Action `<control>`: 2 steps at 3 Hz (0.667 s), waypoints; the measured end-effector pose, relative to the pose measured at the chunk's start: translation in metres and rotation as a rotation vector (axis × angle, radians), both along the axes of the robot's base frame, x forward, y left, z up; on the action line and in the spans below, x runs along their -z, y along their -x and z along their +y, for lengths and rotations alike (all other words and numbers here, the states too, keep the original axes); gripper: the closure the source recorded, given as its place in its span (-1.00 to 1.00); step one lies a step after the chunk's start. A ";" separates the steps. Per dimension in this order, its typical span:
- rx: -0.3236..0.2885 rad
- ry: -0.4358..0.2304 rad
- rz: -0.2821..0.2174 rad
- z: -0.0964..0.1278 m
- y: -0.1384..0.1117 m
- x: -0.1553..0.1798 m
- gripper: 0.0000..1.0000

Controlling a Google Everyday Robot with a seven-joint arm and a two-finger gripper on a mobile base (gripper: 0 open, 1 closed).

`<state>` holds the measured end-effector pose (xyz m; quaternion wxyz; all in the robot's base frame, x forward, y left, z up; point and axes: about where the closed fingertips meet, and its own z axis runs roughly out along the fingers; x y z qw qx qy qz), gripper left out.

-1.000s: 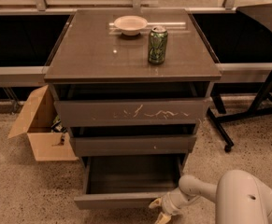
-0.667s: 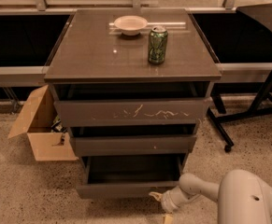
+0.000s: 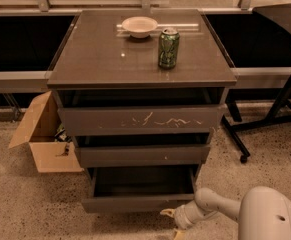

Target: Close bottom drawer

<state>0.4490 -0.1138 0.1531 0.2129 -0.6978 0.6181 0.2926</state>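
The bottom drawer is the lowest of three in a dark-grey cabinet. It has a plain front and stands partly pulled out, its dark inside showing. My gripper is at the end of a white arm reaching in from the lower right. It sits low, just below and in front of the drawer front's right end. Above are the drawer with a white speck and the scratched widest drawer, both slightly out.
On the cabinet top stand a green can and a white bowl. An open cardboard box sits on the floor at the left. A black wheeled stand is at the right.
The bottom drawer has slid further in toward the cabinet. My gripper has followed it inward and slightly up.
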 end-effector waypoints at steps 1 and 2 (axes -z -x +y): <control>0.011 0.012 -0.086 -0.006 -0.018 -0.010 -0.09; 0.023 0.024 -0.166 -0.013 -0.045 -0.020 0.38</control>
